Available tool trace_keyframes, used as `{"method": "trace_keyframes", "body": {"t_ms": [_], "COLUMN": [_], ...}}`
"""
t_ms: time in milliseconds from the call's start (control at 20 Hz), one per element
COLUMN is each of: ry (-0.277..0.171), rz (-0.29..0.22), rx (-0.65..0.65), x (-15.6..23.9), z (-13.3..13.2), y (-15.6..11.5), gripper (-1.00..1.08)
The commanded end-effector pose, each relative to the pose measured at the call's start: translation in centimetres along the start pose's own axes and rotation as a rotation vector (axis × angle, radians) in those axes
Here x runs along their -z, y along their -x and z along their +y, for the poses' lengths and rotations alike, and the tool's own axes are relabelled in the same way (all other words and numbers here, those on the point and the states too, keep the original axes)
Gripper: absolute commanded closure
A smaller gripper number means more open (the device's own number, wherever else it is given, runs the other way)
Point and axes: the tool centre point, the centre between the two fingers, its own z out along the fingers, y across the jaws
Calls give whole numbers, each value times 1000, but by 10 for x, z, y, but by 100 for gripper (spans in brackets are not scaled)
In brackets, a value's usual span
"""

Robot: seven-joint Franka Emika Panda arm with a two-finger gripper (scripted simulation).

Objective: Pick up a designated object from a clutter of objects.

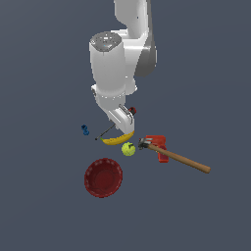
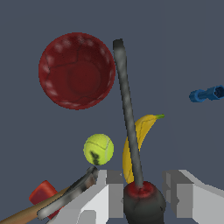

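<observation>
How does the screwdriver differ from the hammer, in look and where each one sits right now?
The screwdriver has a thin dark metal shaft and a black-and-red handle; the hammer has a long wooden handle and a dark head. The screwdriver looks shorter and slimmer than the hammer. The screwdriver's handle sits between the fingers of the gripper, while the hammer lies apart from the gripper, over a red blocky item. Both are long, straight hand tools.

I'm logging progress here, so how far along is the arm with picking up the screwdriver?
Done: the gripper is over the clutter, its fingers either side of the screwdriver handle. In hand: the lift; the fingers hold the screwdriver by its handle. Left: lifting it further. The shaft crosses the banana; it is off the surface.
</observation>
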Motion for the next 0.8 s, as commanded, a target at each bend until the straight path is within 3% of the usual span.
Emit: {"method": "trace_keyframes", "body": {"t_ms": [0, 750], "ry": [1, 5], "rz": [2, 0], "rx": [-1, -2], "x": [23, 154], "z": [-2, -20], "y": [18, 122], "gripper": [108, 108]}}
